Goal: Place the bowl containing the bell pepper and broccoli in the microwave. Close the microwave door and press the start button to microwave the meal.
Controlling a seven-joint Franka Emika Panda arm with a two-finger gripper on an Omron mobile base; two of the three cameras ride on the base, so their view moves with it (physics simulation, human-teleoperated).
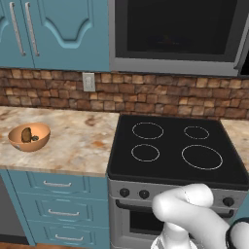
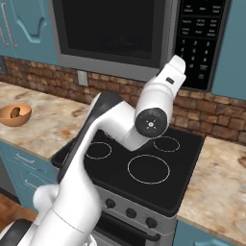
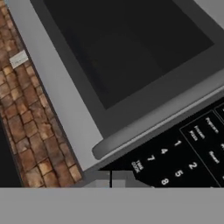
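Kitchen wall with a brick backsplash (image 1: pixel 146 95) and teal cabinets (image 1: pixel 53 31), seen over a marble counter (image 1: pixel 73 141). Nearest, the white arm (image 2: pixel 77 192) rises over the black stove (image 1: pixel 175 148), whose four rings are bare. Left of the stove, an orange bowl (image 1: pixel 29 137) with brown contents sits alone on the counter; the right base view shows it at the far left. The arm bends upward, its hand reaching the keypad (image 2: pixel 199 38) on the right side of the microwave (image 2: pixel 115 33), which hangs above the stove. The gripper (image 3: pixel 110 180) has its fingers pressed together, with nothing between them, just beside the keypad's number keys. The microwave door (image 3: pixel 122 52) is closed, its curved bar handle (image 3: pixel 162 120) lying between the dark window and the keypad. An outlet (image 1: pixel 88 81) is set in the brick below the cabinets. Only a faint shape can be made out through the dark window.
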